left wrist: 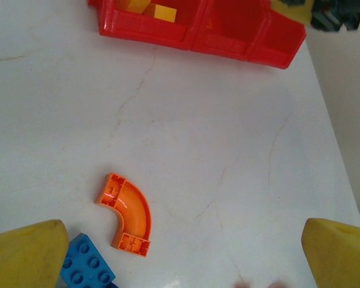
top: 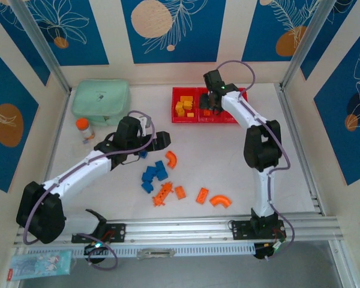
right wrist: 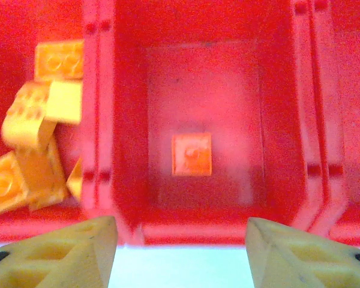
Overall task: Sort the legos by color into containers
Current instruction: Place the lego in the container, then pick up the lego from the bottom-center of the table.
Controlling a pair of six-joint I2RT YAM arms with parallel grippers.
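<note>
Two-fingered right tool (right wrist: 179, 240), spread above containers (right wrist: 282, 108)

A mint-green rounded case (top: 100, 99) lies at the far left of the white, faintly cracked desk (top: 228, 162). A small orange-capped bottle (top: 84, 130) stands upright just beside its near edge.

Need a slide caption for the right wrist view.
Open right claw above the middle red bin, one orange brick inside; yellow bricks in the neighbouring bin.
</note>
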